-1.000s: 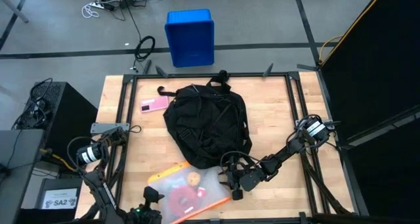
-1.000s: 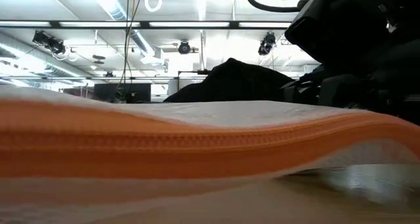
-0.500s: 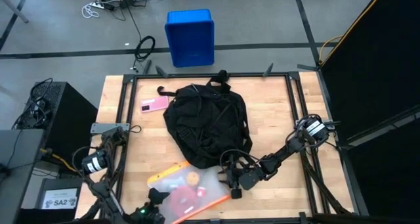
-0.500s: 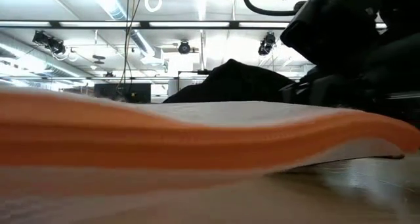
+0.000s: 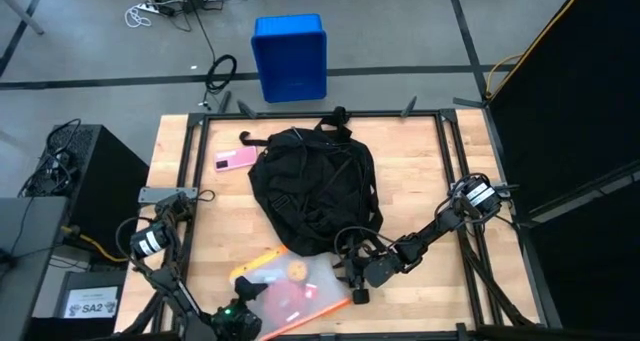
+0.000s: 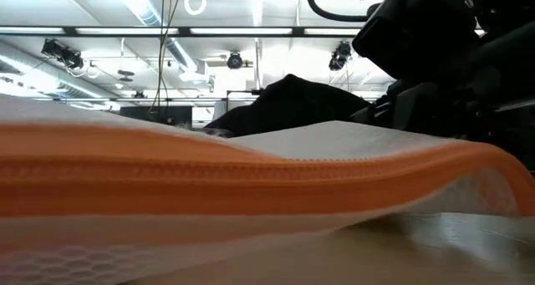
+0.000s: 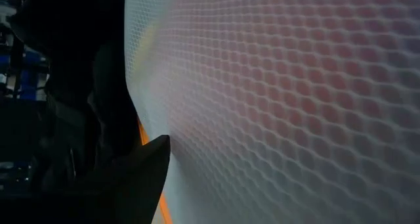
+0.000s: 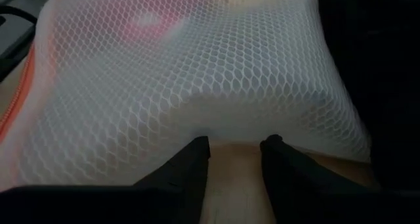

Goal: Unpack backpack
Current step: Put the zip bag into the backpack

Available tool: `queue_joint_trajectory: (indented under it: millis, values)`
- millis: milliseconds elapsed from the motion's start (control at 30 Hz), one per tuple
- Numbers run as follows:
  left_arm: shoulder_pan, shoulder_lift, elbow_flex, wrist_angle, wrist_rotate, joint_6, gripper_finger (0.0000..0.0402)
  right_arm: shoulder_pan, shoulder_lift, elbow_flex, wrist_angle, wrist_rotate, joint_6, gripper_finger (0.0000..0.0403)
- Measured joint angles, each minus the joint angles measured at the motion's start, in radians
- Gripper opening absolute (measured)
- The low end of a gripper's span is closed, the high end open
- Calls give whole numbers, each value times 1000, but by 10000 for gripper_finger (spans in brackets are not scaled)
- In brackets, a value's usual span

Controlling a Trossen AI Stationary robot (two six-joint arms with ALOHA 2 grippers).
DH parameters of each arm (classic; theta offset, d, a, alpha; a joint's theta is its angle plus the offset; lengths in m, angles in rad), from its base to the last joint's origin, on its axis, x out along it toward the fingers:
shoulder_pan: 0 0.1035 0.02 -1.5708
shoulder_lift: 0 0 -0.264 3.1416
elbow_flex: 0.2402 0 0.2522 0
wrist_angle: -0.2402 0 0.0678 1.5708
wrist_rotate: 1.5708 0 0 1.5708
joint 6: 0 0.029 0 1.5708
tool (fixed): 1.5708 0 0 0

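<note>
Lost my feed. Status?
Left gripper open at white mesh zip pouch. Right gripper at pouch's edge, nothing held. Large black fabric backpack mid-table. Nothing blocking.

Black backpack (image 5: 315, 189), white honeycomb-mesh pouch (image 5: 295, 286) with orange zipper, blue crate (image 5: 289, 56), pink card (image 5: 234, 159).

You see a backpack (image 5: 315, 189) of soft, matt black cloth, creased and limp. The table (image 5: 420, 171) shows pale, smooth wood with visible plank seams, framed in dark metal. The pouch (image 8: 184, 73) is white honeycomb mesh, translucent, edged with an orange zipper (image 6: 209, 172) of ribbed fabric. The crate (image 5: 289, 57) looks like smooth blue plastic.
</note>
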Motion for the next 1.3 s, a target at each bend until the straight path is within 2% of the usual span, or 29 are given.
queue_joint_trajectory:
  millis: [67, 133, 200, 300, 367, 467, 667, 800, 933, 1000, 1133, 1233, 1300]
  values:
    - [6, 0, 0, 4, 8, -1, 282, 0, 0, 0, 5, -2, 0, 112]
    - [10, 1, 0, 7, 11, -2, 238, 0, 0, 0, 22, -3, 0, 112]
    - [11, 2, -1, 8, 8, -4, 176, 0, 0, 0, 50, -7, 0, 112]
    - [13, 2, 1, 11, 0, -7, 54, 0, 0, 0, 100, -19, 0, 114]
    - [13, 4, 16, 0, -26, -5, 17, 0, 0, 1, 139, -23, 0, 114]
    - [16, 13, 81, -39, -98, -20, 5, 4, 0, 24, 182, -71, -1, 110]
    - [24, -7, 311, -214, -272, -3, 1, 19, 0, 149, 221, -235, -36, 102]
    - [40, -13, 477, -360, -378, 90, 1, 38, -5, 262, 210, -309, -146, 104]
    - [64, -16, 635, -566, -484, 128, 1, 45, -55, 351, 168, -303, -295, 104]
    - [89, -27, 680, -573, -509, 176, 0, 45, -107, 382, 86, -258, -369, 102]
    - [155, -58, 723, -588, -511, 297, 0, 32, -226, 409, -187, -50, -460, 100]
    - [215, -81, 723, -589, -503, 331, 0, -8, -299, 409, -378, 110, -463, 100]
    - [270, -99, 713, -589, -480, 339, 0, -46, -334, 409, -499, 175, -434, 99]
